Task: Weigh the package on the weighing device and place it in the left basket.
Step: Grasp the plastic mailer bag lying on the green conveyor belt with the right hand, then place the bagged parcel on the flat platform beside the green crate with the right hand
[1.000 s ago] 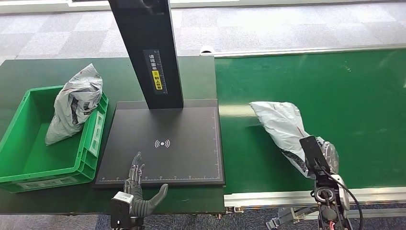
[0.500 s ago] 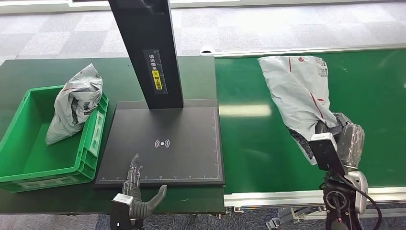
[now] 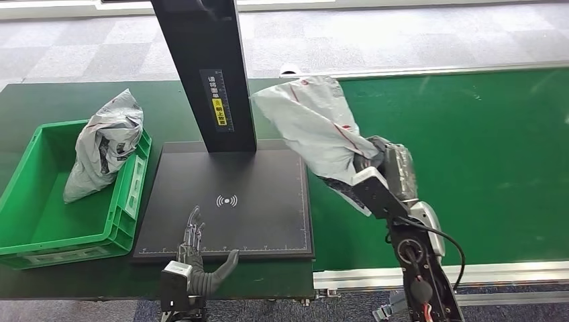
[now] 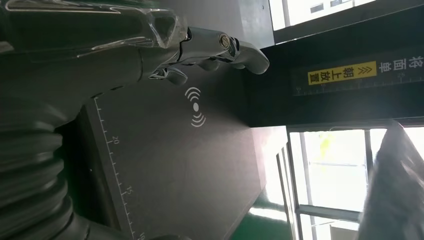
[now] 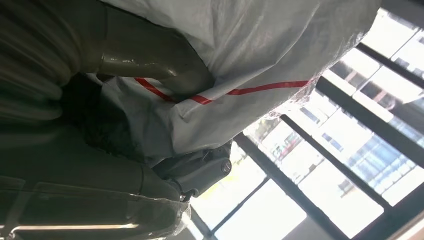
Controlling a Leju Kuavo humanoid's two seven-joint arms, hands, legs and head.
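Two packages are in the scene, and only one concerns the step in hand. At far left, the green basket (image 3: 40,221) already contains a grey package (image 3: 104,144) propped against its right wall. Just beside it lies the black weighing device (image 3: 262,221), its platform marked with a wireless symbol and backed by a tall black column (image 3: 208,74). The left hand (image 3: 194,265) rests at the platform's near edge, fingers apart and holding nothing; the left wrist view shows the fingertips (image 4: 250,50) extended above the platform surface. Further right, the right hand (image 3: 379,171) grips the white package (image 3: 315,127) by its lower end, holding it raised over the platform's right edge and the adjoining green conveyor belt (image 3: 483,154). The right wrist view shows the thumb (image 5: 160,62) pressed into the bag film, though how much of the contents the fingers enclose cannot be judged. To complete the step well, the package should be carried leftward over the platform centre, clear of the column, and lowered until it is fully supported before release. No part should overhang onto the belt or touch the left hand, since either would probably falsify the reading.
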